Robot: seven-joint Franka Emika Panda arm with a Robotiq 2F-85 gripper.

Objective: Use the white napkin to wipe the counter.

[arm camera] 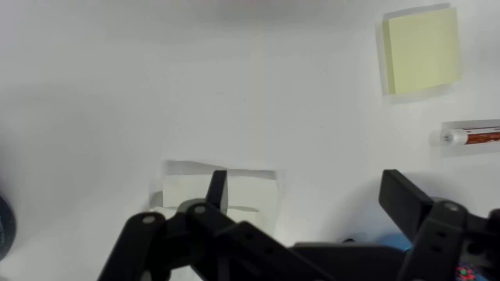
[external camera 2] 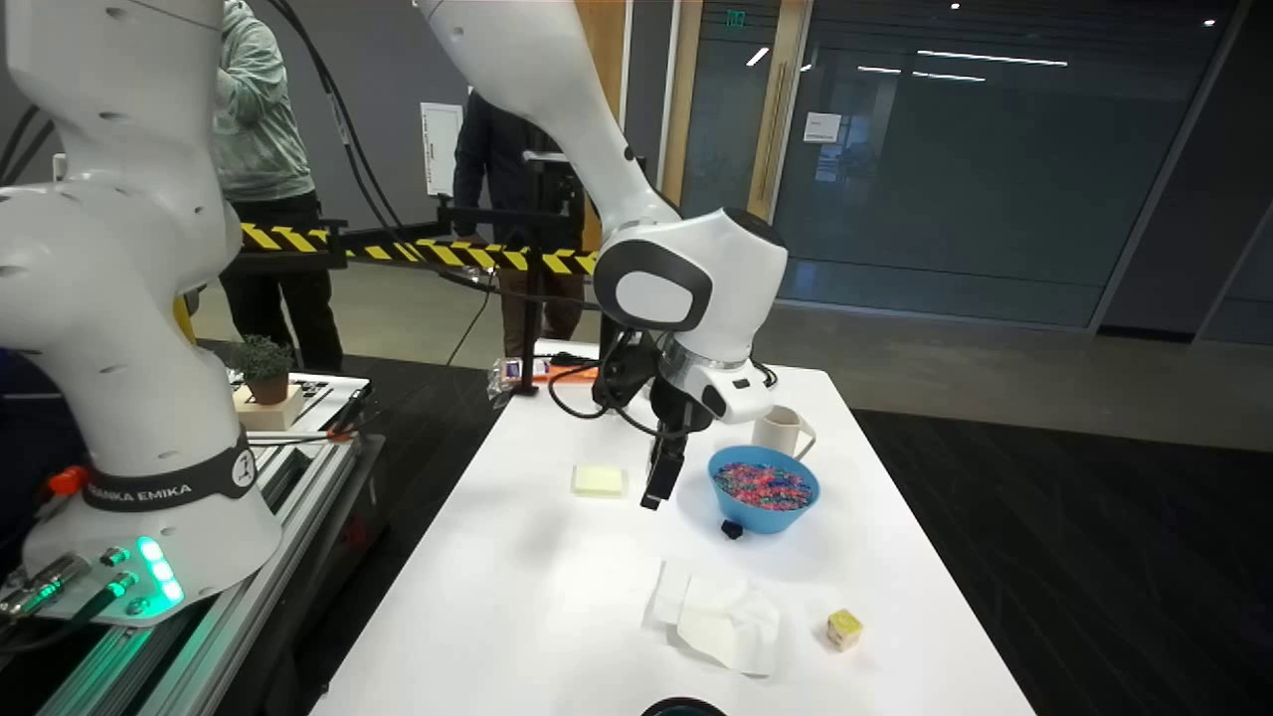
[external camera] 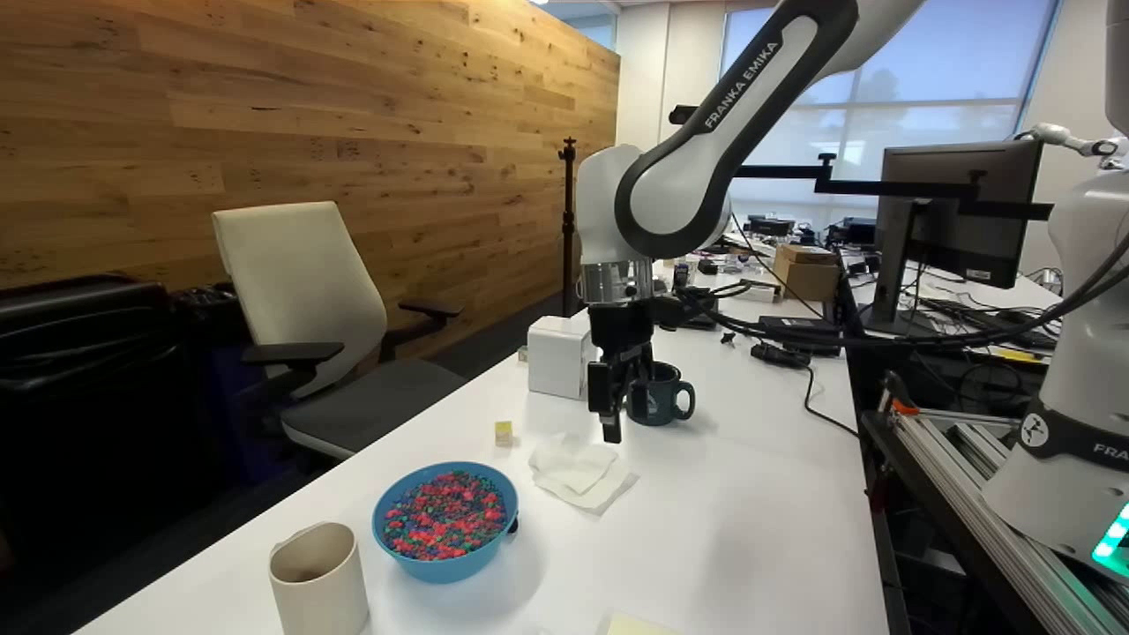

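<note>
A wrinkled, folded white napkin (external camera: 582, 472) lies flat on the white counter (external camera: 758, 529), close to the blue bowl. It shows in an exterior view as a creased napkin (external camera 2: 721, 619), and in the wrist view part of the napkin (arm camera: 250, 189) is covered by the left-hand finger. My gripper (arm camera: 306, 189) hangs above the counter (arm camera: 281, 97) with its jaws wide apart and nothing held between them. Seen from outside, the gripper (external camera 2: 656, 497) points downward, apart from the napkin.
A blue bowl (external camera: 445, 569) of colourful bits, a beige cup (external camera: 319, 582), a small cube (external camera: 504, 433), a white box (external camera: 557, 357) and a dark mug (external camera: 654, 404) stand around the napkin. Yellow sticky notes (arm camera: 424, 50) and a marker (arm camera: 482, 136) lie on the counter.
</note>
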